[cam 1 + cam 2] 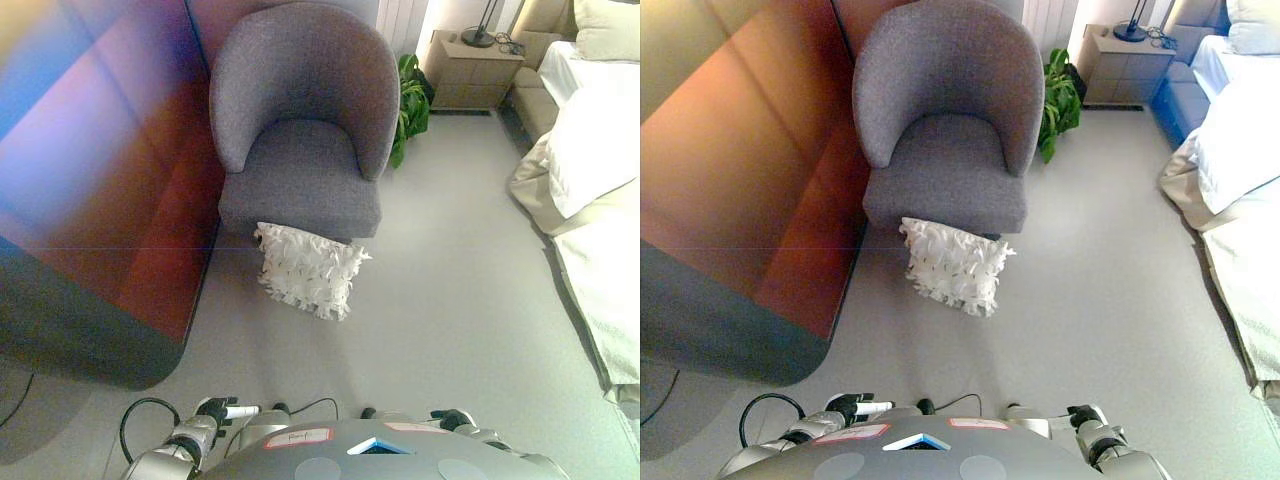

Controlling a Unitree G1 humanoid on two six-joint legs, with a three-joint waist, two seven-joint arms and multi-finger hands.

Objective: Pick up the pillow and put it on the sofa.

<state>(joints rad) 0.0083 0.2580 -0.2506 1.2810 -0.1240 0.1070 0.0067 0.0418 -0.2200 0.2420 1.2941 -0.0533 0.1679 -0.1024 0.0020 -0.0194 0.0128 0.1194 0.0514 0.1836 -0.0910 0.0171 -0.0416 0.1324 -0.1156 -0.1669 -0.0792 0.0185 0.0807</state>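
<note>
A white ruffled pillow (310, 268) stands on the grey floor and leans against the front of a grey armchair (300, 120). The chair's seat (945, 165) holds nothing. My left hand (222, 410) shows low at the bottom left, close to my body, with fingers stretched out and holding nothing. My right hand (1086, 416) shows low at the bottom right, mostly hidden. Both hands are far from the pillow, with bare floor in between.
A reddish wooden panel (110, 170) with a dark rounded edge runs along the left. A bed with white covers (600, 170) fills the right side. A green plant (410, 95) and a nightstand (470, 70) with a lamp stand behind the chair.
</note>
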